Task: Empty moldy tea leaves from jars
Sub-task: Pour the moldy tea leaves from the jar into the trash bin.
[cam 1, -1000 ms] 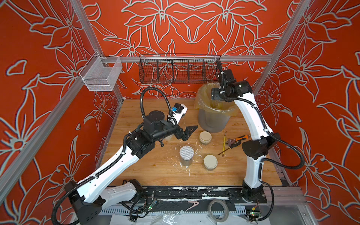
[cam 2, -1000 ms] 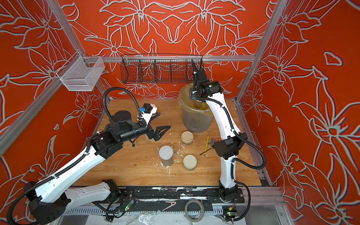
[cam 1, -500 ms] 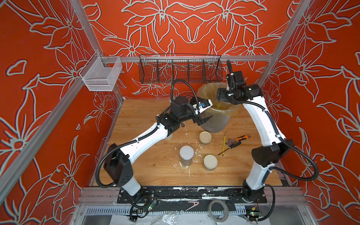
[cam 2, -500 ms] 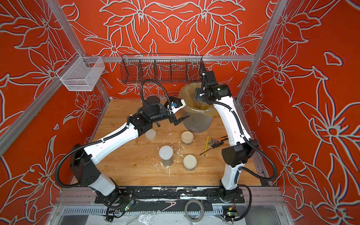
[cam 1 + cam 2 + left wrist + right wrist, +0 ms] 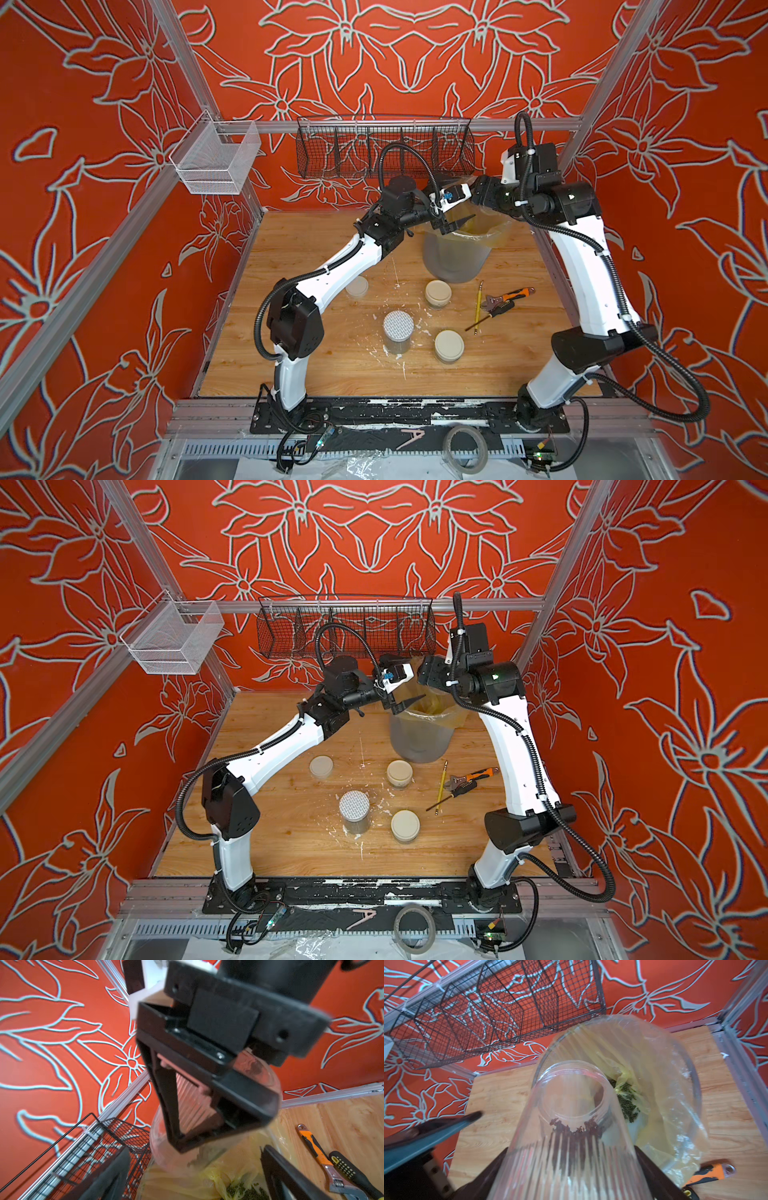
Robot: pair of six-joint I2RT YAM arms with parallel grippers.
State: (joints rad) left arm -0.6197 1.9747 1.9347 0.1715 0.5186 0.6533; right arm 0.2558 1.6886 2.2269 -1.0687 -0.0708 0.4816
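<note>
Only the right wrist view looks inside the jar: leaves cling near its mouth. Right fingers pinch it, long axis slanting mouth-down over the bin. Left fingers stand spread nearby.

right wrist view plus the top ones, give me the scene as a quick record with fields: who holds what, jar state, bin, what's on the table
right gripper: shut on the open jar, tilted with its mouth toward the bin
open jar: lid off, some dark tea leaves near its mouth
bin: yellowish liner, loose green leaves at the bottom
left gripper: open, empty, beside the bin's rim
table: dotted-lid jar and two cream-lid jars, all closed and upright
</note>
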